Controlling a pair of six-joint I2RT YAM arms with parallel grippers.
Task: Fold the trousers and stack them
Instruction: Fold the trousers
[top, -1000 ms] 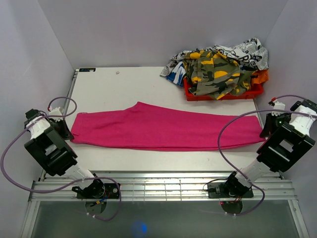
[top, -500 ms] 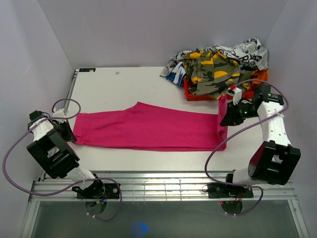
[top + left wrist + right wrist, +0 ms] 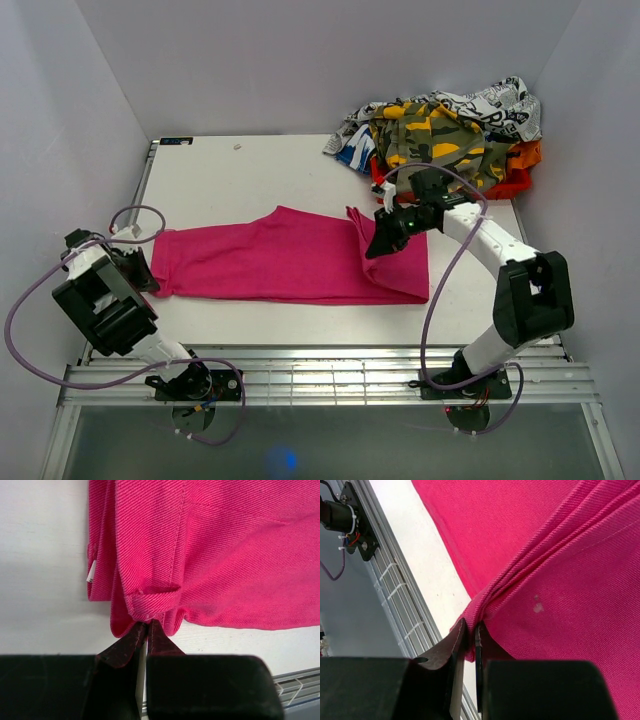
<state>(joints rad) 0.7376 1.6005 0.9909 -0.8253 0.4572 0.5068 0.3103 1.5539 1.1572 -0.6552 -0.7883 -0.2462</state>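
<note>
The hot-pink trousers (image 3: 280, 262) lie across the middle of the white table, their right end folded back leftward over the rest. My right gripper (image 3: 377, 243) is shut on the trousers' leg end (image 3: 485, 607) and holds it raised above the cloth near the table's centre. My left gripper (image 3: 140, 271) is shut on the waistband corner (image 3: 150, 607) at the left end, low by the table. In the left wrist view the waistband and a belt loop (image 3: 156, 596) fill the upper frame.
A red bin (image 3: 510, 182) at the back right holds a heap of camouflage and printed clothes (image 3: 440, 135). Slotted metal rails (image 3: 330, 375) run along the near edge. Grey walls close in the left, back and right sides.
My right gripper has carried the trousers' right end up and far to the left, from the right table edge to near the centre. The left end slid slightly right with the left gripper.
</note>
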